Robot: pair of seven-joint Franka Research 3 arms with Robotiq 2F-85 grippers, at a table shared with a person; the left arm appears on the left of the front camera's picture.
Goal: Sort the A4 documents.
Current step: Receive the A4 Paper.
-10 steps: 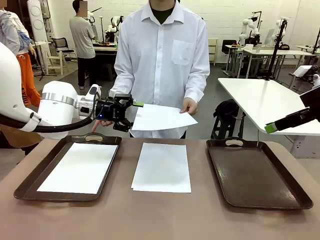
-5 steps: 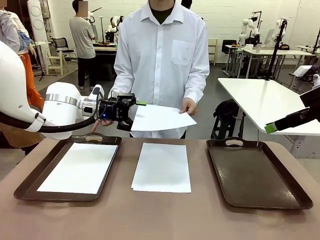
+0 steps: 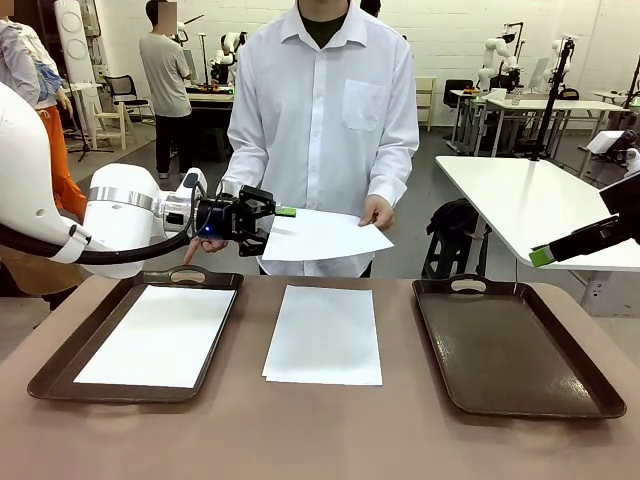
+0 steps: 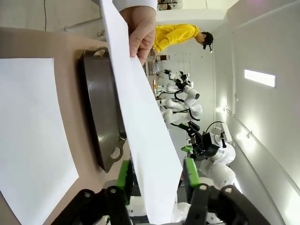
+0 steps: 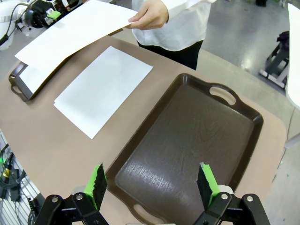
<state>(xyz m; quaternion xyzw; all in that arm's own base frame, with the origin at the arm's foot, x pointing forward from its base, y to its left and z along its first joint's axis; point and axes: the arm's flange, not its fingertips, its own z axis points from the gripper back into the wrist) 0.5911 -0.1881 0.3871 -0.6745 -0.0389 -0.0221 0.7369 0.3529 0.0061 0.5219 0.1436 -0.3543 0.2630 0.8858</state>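
The left pincer (image 3: 272,228) straddles the sheet (image 3: 325,235) — grip unclear; if the person's hand (image 3: 378,211) releases early, it slips — right pincer (image 5: 152,185) released

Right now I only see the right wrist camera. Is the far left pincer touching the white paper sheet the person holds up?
Observer: The left wrist view shows that thin white paper sheet running between the green pads of the left pincer, which stand apart.
Operator: And what's underneath that paper? It hides most of it.
Observer: The front view shows white paper there, lying flat on the table between two trays.
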